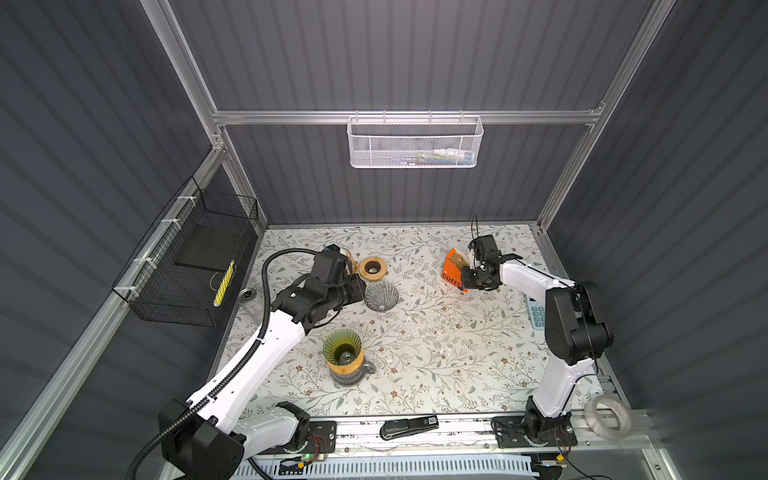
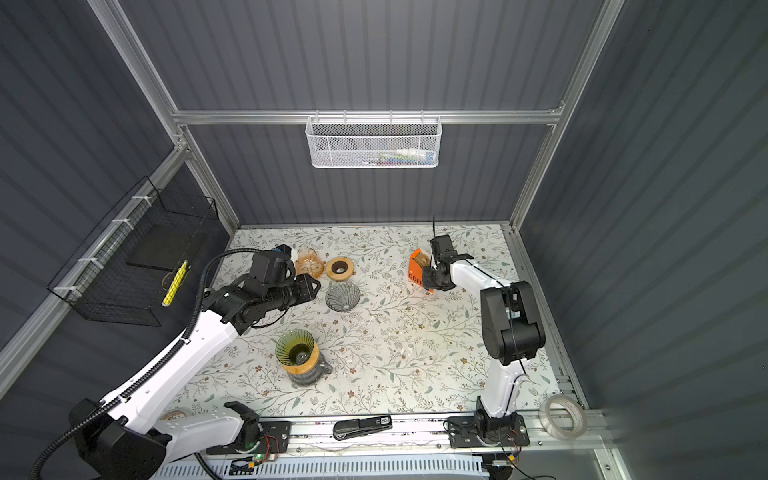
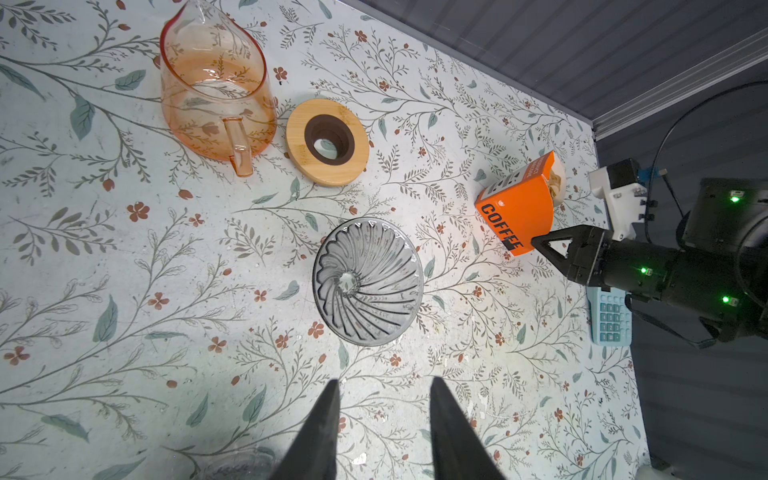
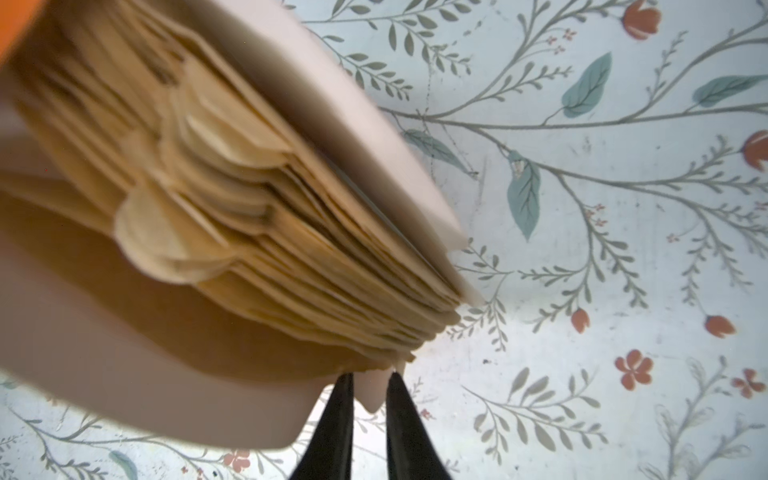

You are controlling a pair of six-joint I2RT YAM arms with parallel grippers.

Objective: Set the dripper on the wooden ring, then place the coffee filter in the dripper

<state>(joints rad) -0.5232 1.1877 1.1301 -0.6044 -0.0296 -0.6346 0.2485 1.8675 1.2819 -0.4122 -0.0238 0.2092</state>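
Observation:
An orange coffee filter box (image 1: pixel 451 270) lies tilted at the back right, with a stack of brown coffee filters (image 4: pixel 249 208) showing in its open end. My right gripper (image 4: pixel 370 376) is at that opening, its tips at the edge of the stack. Its jaws stand a narrow gap apart, and a pale corner of the box shows in the gap. A clear grey dripper (image 1: pixel 381 296) lies on the table mid-left. A green dripper (image 1: pixel 343 349) sits on a wooden ring atop a grey carafe. My left gripper (image 3: pixel 382 386) hovers just beside the grey dripper (image 3: pixel 368 282), open and empty.
A wooden ring (image 3: pixel 327 142) and an orange glass carafe (image 3: pixel 216 91) stand behind the grey dripper. A blue calculator (image 1: pixel 536 313) lies at the right edge under the right arm. A stapler (image 1: pixel 409 428) and a tape roll (image 1: pixel 609 415) rest on the front rail.

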